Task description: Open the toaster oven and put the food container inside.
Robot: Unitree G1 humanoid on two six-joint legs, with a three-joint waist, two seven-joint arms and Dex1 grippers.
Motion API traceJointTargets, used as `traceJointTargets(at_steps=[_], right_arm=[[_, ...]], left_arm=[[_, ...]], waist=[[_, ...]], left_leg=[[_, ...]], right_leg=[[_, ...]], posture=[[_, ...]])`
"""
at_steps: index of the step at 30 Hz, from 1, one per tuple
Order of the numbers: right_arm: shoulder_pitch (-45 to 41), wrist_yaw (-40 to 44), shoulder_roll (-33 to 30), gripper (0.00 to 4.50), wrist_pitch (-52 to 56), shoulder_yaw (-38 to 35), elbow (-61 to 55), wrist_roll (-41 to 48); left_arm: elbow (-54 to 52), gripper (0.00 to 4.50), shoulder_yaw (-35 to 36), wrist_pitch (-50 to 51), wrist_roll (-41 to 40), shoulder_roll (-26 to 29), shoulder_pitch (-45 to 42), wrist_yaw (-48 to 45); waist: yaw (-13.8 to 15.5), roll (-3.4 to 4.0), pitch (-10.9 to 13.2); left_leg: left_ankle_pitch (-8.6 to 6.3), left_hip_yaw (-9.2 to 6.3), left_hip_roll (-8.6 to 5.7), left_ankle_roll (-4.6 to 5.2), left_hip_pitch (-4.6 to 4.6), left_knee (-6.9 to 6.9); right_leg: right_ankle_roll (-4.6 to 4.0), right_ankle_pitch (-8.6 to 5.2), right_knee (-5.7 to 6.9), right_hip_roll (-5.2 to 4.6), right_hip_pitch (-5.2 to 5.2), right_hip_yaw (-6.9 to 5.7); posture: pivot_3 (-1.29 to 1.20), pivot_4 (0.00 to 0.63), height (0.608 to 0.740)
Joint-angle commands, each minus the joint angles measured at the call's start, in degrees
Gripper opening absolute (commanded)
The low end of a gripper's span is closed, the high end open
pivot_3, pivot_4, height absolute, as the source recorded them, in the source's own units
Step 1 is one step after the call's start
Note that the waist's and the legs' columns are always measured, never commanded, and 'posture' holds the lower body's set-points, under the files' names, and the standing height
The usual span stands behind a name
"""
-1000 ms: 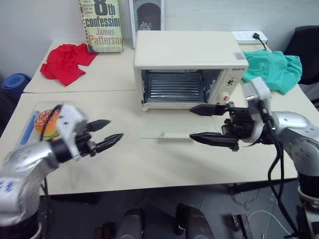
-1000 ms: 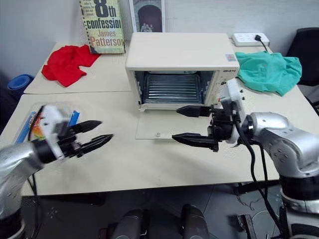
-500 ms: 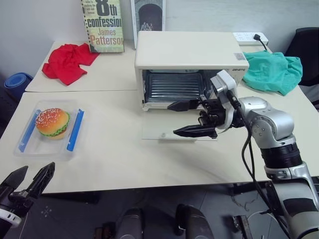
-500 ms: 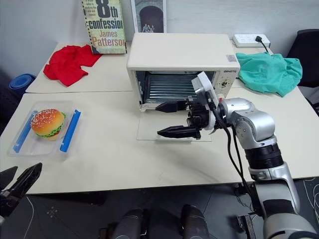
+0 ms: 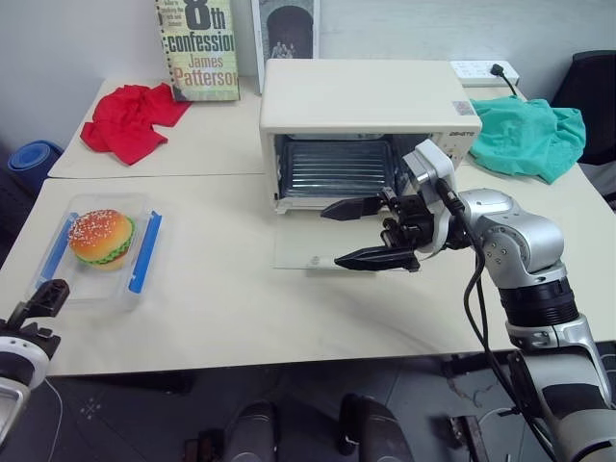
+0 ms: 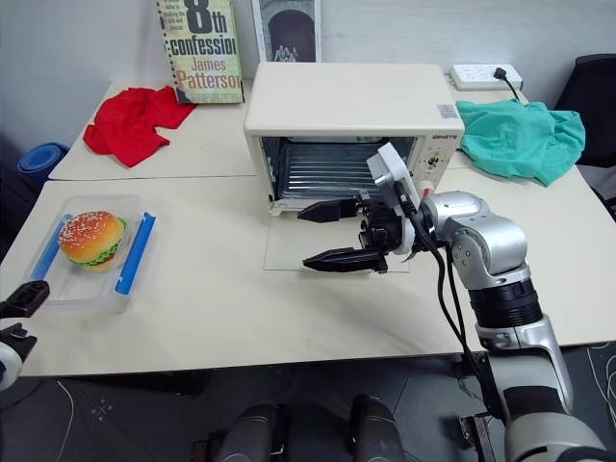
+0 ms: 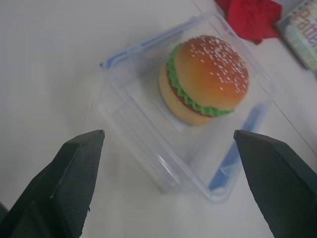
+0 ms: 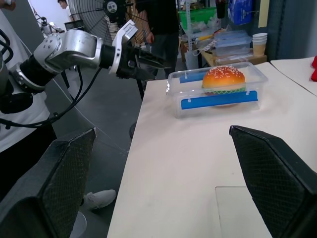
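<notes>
Book (image 5: 197, 48), upper left of the frame, standing against the wall: cover reads "8th confession", "James Patterson" below. Toaster oven (image 5: 366, 130): small dark brand mark on front panel, upper right corner, unreadable.

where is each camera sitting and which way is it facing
Left eye and right eye views: on the head, looking forward and down at the table, the open toaster oven and the food container; the right claw is open over the oven's lowered door.
Left wrist view: on the left wrist, looking along its open fingers at the container.
Right wrist view: on the right wrist, looking along the table past its own fingers at the container and the left claw.
Shared: every view shows the container.
</notes>
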Motion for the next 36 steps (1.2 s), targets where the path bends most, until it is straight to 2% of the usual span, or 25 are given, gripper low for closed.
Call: traceJointTargets(at_steps=[1, 7, 13, 17, 28, 31, 36], right_arm=[[1.4, -1.72, -0.92, 4.5, 0.81, -3.16, -4.01, 1.85], [5.22, -5.99, -1.25, 4.5, 3.41, -5.66, -9.45, 4.13], [8.35, -9.73, -2.14, 4.5, 6.02, -7.79, -14.48, 6.99], [10.72, -11.38, -2.87, 4.5, 6.5, -8.62, -16.77, 7.66], [12.46, -13.33, -4.95, 4.5, 6.65, -10.45, -18.79, 9.39], [12.88, -13.79, -6.02, 4.5, 7.17, -10.66, -18.52, 9.54], [14.86, -13.35, -9.64, 4.5, 11.47, -13.21, -18.62, 13.8]], left_arm=[[3.13, 4.44, -2.27, -5.25, -2.7, 0.9, -0.58, 8.94], [9.3, 4.44, -11.43, -6.61, -2.6, 4.76, -9.67, 13.27], [13.34, 4.44, -14.85, -6.13, -2.8, 6.27, -13.44, 15.73], [14.62, 3.57, -16.68, -7.4, -2.99, 4.83, -15.27, 18.04], [18.02, 0.26, -18.88, -6.81, -0.08, 5.11, -20.81, 20.2], [18.43, 0.17, -19.38, -5.41, 0.48, 6.83, -23.12, 19.19], [22.16, 0.17, -19.87, -0.18, 3.25, 10.14, -23.25, 11.86]], waist=[[-0.07, -0.01, 0.0], [0.21, -0.05, -0.03], [-0.16, -0.11, -0.06], [-0.06, -0.11, -0.06], [0.12, -0.13, -0.07], [0.14, -0.13, -0.07], [0.2, -0.16, -0.06]], left_leg=[[-0.02, 0.01, 0.0, 0.01, 0.01, -0.01], [-0.08, 0.63, 0.02, 0.01, 0.06, 0.0], [-0.15, 0.81, 0.13, -0.1, 0.16, -0.05], [-0.2, 0.9, 0.23, -0.23, 0.2, -0.06], [-0.28, 0.98, 0.23, -0.11, 0.38, -0.11], [-0.28, 1.01, 0.24, -0.1, 0.43, -0.12], [-0.3, 1.03, 0.27, -0.12, 0.42, -0.11]], right_leg=[[0.0, 0.0, -0.01, 0.0, 0.0, 0.02], [0.01, 0.01, -0.04, 0.05, -0.03, 0.17], [0.01, 0.01, -0.07, 0.2, -0.05, 0.35], [0.01, 0.01, -0.11, 0.32, -0.04, 0.44], [0.0, 0.01, -0.12, 0.35, 0.01, 0.57], [0.0, 0.01, -0.09, 0.36, 0.01, 0.6], [-0.03, 0.0, -0.14, 0.42, 0.01, 0.59]], posture=[[0.0, 0.15, 0.74], [0.0, 0.15, 0.74], [0.0, 0.15, 0.74], [0.0, 0.15, 0.74], [0.0, 0.15, 0.74], [0.0, 0.15, 0.74], [0.0, 0.15, 0.74]])
